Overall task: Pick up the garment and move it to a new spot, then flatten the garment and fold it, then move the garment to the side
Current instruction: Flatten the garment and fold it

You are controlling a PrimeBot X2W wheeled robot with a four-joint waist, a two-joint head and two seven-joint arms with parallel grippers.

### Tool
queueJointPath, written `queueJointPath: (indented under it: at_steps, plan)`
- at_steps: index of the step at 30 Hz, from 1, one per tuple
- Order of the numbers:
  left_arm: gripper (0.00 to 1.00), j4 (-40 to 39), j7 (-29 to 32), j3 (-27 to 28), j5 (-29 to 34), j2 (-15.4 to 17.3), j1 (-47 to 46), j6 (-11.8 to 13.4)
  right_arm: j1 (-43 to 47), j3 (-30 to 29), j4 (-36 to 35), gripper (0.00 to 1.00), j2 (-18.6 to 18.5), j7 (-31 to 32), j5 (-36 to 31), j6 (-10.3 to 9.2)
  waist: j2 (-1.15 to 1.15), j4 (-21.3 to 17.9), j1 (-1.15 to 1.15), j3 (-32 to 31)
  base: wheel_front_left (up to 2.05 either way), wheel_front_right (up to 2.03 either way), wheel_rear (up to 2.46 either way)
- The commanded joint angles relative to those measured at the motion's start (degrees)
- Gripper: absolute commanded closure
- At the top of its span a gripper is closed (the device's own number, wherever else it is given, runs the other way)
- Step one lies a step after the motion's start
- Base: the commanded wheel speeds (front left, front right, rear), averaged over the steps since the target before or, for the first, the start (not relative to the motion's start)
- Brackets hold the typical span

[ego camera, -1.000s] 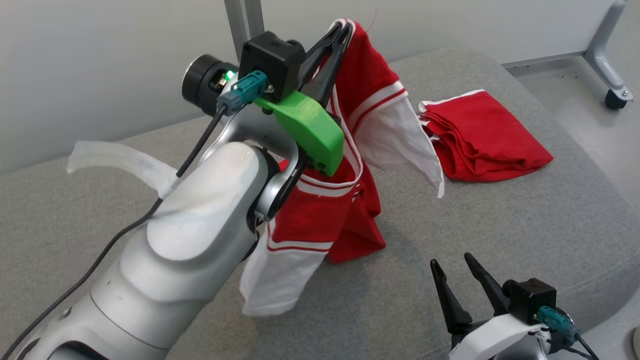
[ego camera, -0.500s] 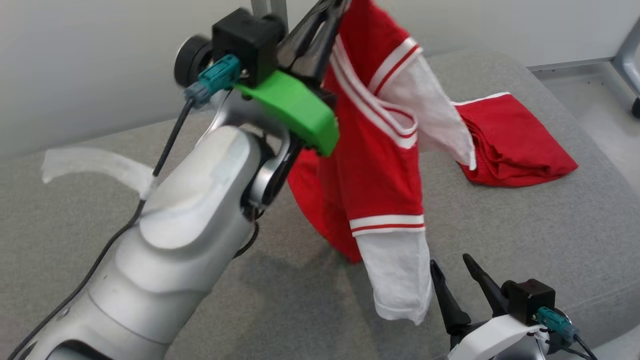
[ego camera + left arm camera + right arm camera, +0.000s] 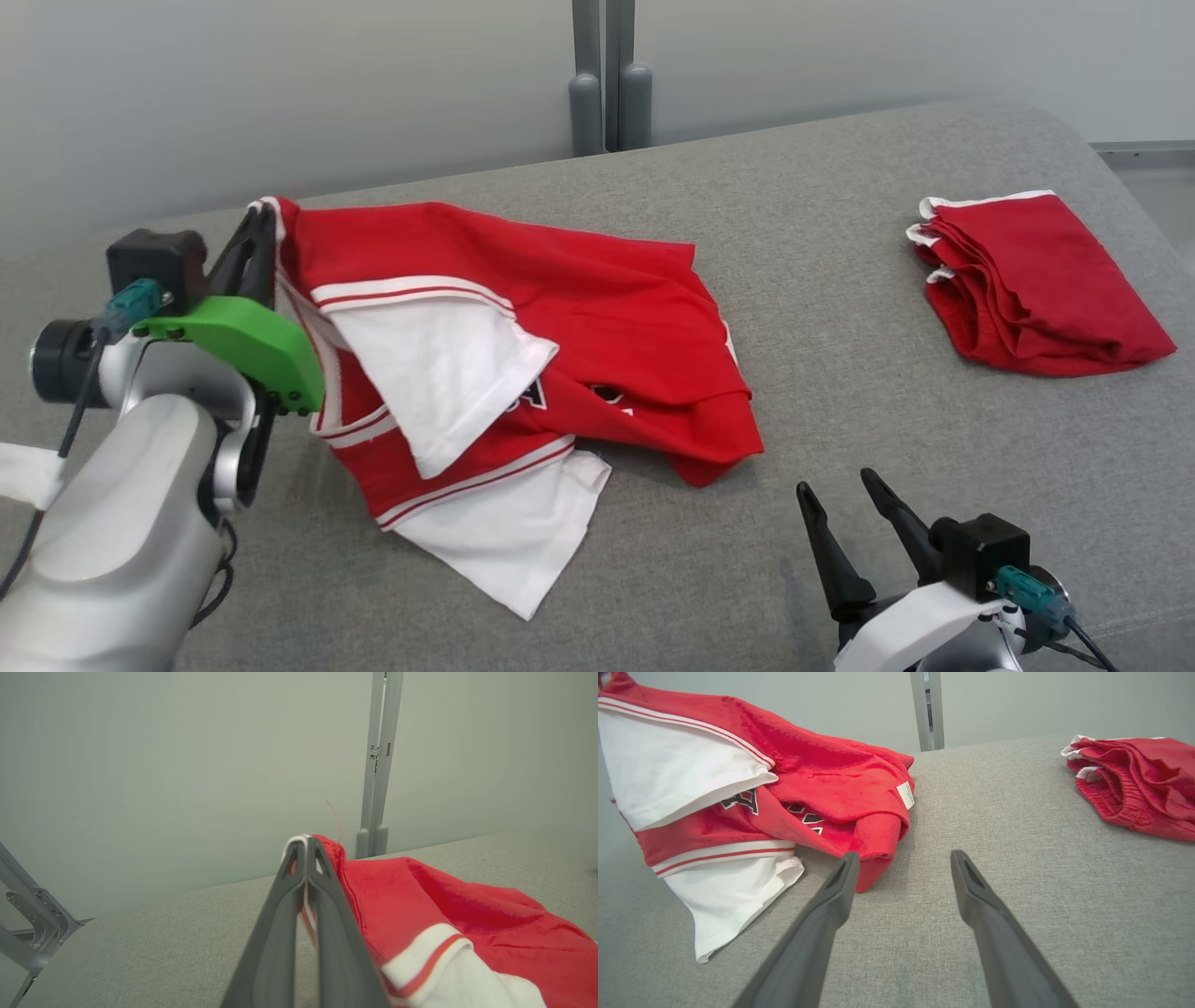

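The left tool [image 3: 264, 213] is clamped tight on a white-trimmed edge of the crumpled red-and-white cloth jersey [image 3: 597, 308], which sprawls across the grey fabric-covered desk [image 3: 822, 224]. The right tool [image 3: 836, 481] gapes empty nearby. A folded red cloth garment [image 3: 1036, 289] lies far right.

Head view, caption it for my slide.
Left pincer holds the red-and-white shirt on the grey cushion; right pincer open, folded red shorts apart.

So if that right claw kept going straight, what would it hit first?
Likely the jersey's red hem, just off one finger of the open right gripper; otherwise bare grey cushion runs ahead, past the folded red garment. Depth is unclear.
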Motion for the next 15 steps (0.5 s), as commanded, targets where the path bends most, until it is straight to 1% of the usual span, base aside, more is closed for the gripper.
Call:
queueJointPath:
  at_steps: [1,4,7,11,15]
  plan:
    - [1.0,1.06,-0.31,0.37,0.05,1.26,1.03,0.12,-0.6,0.2,-0.38,0.0,-0.03,0.43,-0.59,-0.07,0.0,0.43,0.0,0.23,0.0,0.0,0.0]
    - [1.0,4.08,-0.41,0.17,0.81,2.92,1.36,0.05,-0.75,0.62,-0.93,0.0,-0.04,0.99,-0.82,-0.07,0.0,0.07,0.0,0.31,0.0,0.0,0.0]
    - [1.0,7.47,-0.65,-0.14,1.55,4.12,0.12,-0.56,-0.85,0.94,-1.43,0.0,-0.03,1.66,-1.39,-0.07,0.0,-0.62,0.0,0.6,0.0,0.0,0.0]
    - [1.0,11.95,-1.24,-0.19,2.21,4.67,-1.74,-0.79,-1.01,1.31,-2.23,0.0,-0.04,2.47,-2.11,-0.07,0.0,-1.94,0.0,1.29,0.0,0.0,0.0]
    - [1.0,15.11,-2.43,0.27,2.51,4.74,-3.14,0.14,-0.98,1.5,-2.86,0.0,-0.03,2.95,-2.49,-0.07,0.0,-2.83,0.0,1.73,0.0,0.0,0.0]
